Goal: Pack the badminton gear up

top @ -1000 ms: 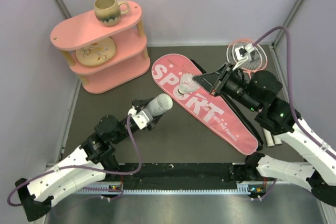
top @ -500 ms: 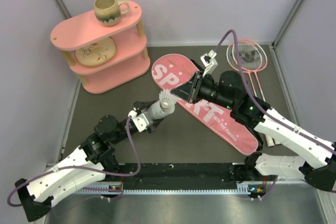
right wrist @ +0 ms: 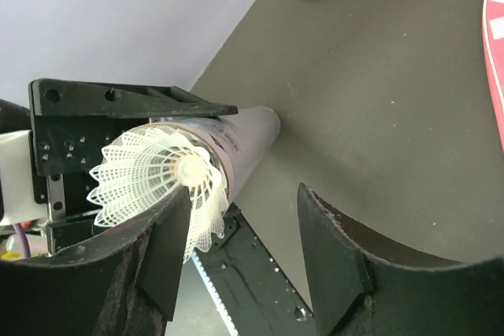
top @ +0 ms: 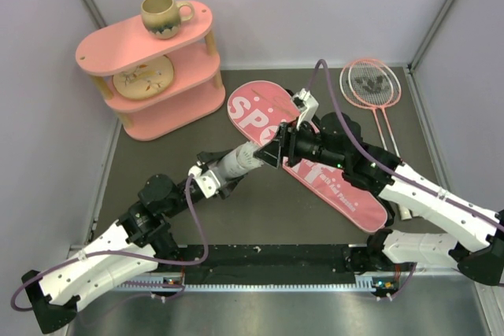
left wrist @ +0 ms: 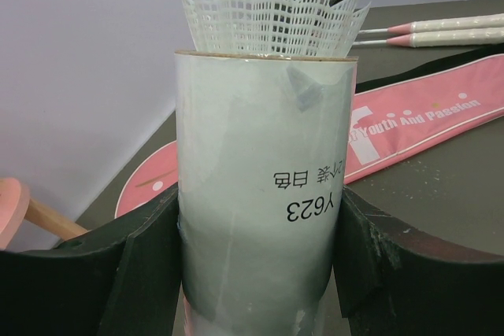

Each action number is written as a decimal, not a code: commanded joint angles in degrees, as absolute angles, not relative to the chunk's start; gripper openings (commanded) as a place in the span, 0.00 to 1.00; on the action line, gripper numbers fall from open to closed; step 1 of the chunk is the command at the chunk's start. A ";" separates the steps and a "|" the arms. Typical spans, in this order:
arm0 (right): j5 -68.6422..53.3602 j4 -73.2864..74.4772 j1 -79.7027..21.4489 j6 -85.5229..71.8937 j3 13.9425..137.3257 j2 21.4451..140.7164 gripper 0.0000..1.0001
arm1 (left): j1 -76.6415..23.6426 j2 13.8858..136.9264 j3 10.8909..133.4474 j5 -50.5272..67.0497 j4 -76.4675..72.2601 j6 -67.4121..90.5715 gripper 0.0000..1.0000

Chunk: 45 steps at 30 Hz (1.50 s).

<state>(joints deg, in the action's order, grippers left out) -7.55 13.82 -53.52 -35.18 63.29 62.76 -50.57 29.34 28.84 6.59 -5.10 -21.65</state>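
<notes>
My left gripper (left wrist: 260,251) is shut on the long white tube (left wrist: 264,186), which it holds tilted above the mat (top: 228,164). A white shuttlecock (left wrist: 272,20) sits in the tube's mouth with its net skirt sticking out. My right gripper (right wrist: 244,218) is open right at that mouth (top: 272,152); its left finger (right wrist: 169,257) lies against the skirt of the shuttlecock (right wrist: 153,175). The pink bag (top: 253,106) lettered SPORT lies flat under the right arm. Two pink-framed rackets (top: 370,84) lie at the back right.
A pink three-tier shelf (top: 177,104) stands at the back left, with a brown mug (top: 164,15) on top and a plate (top: 142,78) on its middle tier. Grey walls close in the left, back and right. A black strip (top: 260,261) runs along the near edge.
My right gripper carried the shuttlecock left from over the bag to the tube's mouth, then opened, leaving it in the tube. The left gripper kept holding the tube.
</notes>
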 commanded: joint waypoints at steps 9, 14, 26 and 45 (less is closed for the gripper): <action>-13.36 19.94 -55.90 -30.32 76.98 77.15 0.65 | -50.54 29.18 31.11 8.79 -8.09 -20.83 0.11; -12.58 20.04 -56.69 -30.59 79.10 81.47 0.67 | -50.54 28.74 30.67 7.12 -8.26 -21.27 0.11; 3.91 15.74 -56.51 -25.85 69.99 62.95 0.90 | -50.62 29.27 31.11 -1.65 -8.26 -21.18 0.10; 10.64 32.61 -14.95 -33.42 61.34 77.47 0.79 | -50.62 28.92 31.12 -5.27 -8.26 -21.36 0.10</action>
<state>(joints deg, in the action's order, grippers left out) 15.99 29.10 -21.50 -36.03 58.52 68.71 -50.39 29.47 28.93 -4.36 -5.13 -22.26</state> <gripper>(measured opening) 0.838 0.685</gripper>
